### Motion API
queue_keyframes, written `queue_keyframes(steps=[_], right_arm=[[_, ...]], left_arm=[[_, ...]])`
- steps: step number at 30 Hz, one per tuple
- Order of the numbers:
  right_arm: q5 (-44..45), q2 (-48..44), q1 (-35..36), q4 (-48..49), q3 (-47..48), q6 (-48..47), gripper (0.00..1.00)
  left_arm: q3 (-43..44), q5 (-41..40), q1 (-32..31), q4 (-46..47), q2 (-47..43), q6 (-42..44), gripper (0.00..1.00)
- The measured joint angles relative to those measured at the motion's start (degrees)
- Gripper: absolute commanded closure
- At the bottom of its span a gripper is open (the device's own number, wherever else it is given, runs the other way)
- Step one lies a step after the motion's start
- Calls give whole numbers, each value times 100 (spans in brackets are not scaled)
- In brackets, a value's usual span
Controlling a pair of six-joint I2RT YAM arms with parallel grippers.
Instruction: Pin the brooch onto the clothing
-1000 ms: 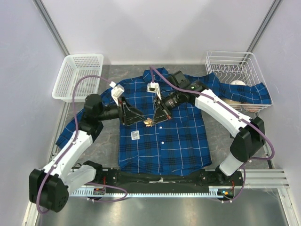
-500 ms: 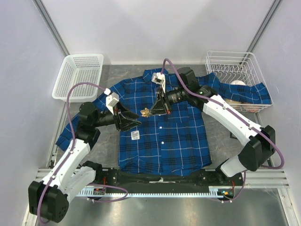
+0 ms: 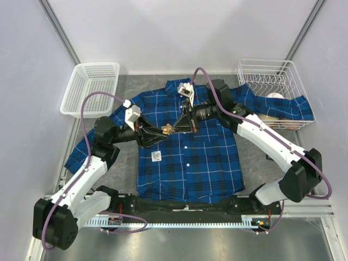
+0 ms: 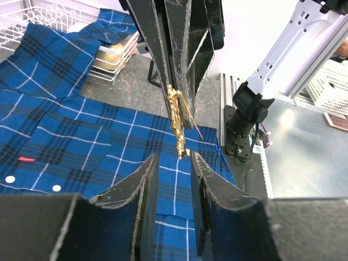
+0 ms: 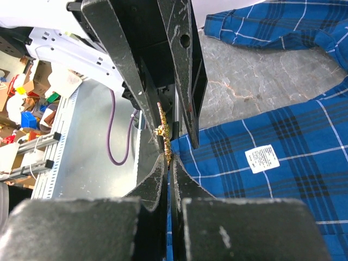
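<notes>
The blue plaid shirt (image 3: 187,149) lies flat on the table with its collar at the back. My right gripper (image 3: 175,128) is shut on the small gold brooch (image 3: 168,129) and holds it in the air above the shirt's chest. In the right wrist view the brooch (image 5: 165,138) sticks out from the closed fingertips (image 5: 161,168). My left gripper (image 3: 160,132) is open, and its tips face the right gripper with the brooch just ahead of them. In the left wrist view the brooch (image 4: 178,122) hangs just beyond my open left fingers (image 4: 147,182), apart from them.
A white plastic basket (image 3: 89,87) stands at the back left. A white wire rack (image 3: 270,87) with dishes stands at the back right, with the shirt's sleeve (image 3: 288,109) draped into it. The shirt's white tag (image 3: 156,156) is on its lower left front.
My left gripper has barely moved. My right gripper has raised the brooch higher and now holds it nearly still.
</notes>
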Motion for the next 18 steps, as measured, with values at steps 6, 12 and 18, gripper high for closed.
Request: queue_keyframes(steps=[6, 12, 18], right_arm=[[-11, -52, 0, 76, -111, 63, 100], [-7, -52, 2, 101, -144, 98, 100], [46, -52, 0, 122, -157, 79, 65]], left_arm=[[129, -66, -20, 131, 35, -122, 66], [170, -125, -79, 216, 37, -205, 82], [214, -164, -90, 140, 94, -326, 98]])
